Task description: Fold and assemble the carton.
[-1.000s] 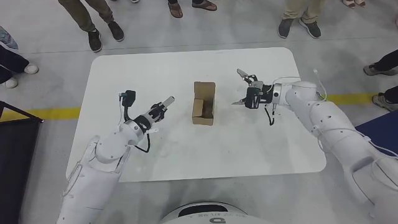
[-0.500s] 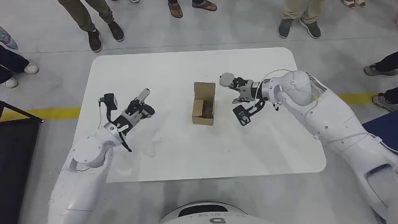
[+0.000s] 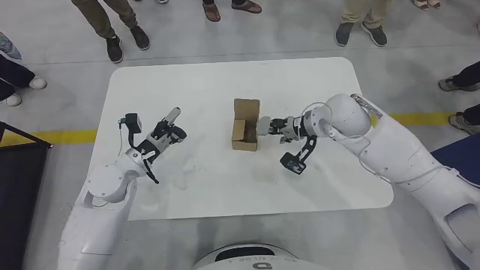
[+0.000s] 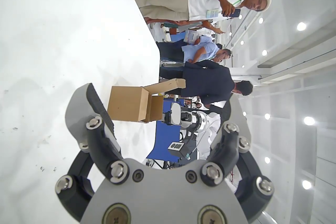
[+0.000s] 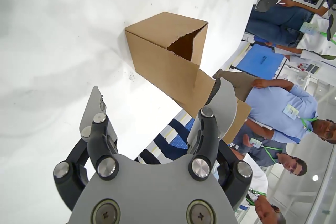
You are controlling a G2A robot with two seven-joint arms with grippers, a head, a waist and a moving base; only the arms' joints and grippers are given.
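Carton [image 3: 246, 125]: brown corrugated card, mid-table [image 3: 150, 90], lid flap open. Probably light, stiff at the creases, apt to slide; best taken by a flap edge. Right gripper [image 5: 157, 84]: spread wide, empty, just beside it. Left gripper [image 4: 160, 92]: wide, empty, well apart.

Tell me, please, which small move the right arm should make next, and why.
Probably it should push the loose flap inward, over the opening. The carton is open on top, and this flap sticks outward on the arm's side. The right end effector is open and close beside the carton, with one finger next to that flap, so a short push seems enough. Whether they touch, I cannot tell.
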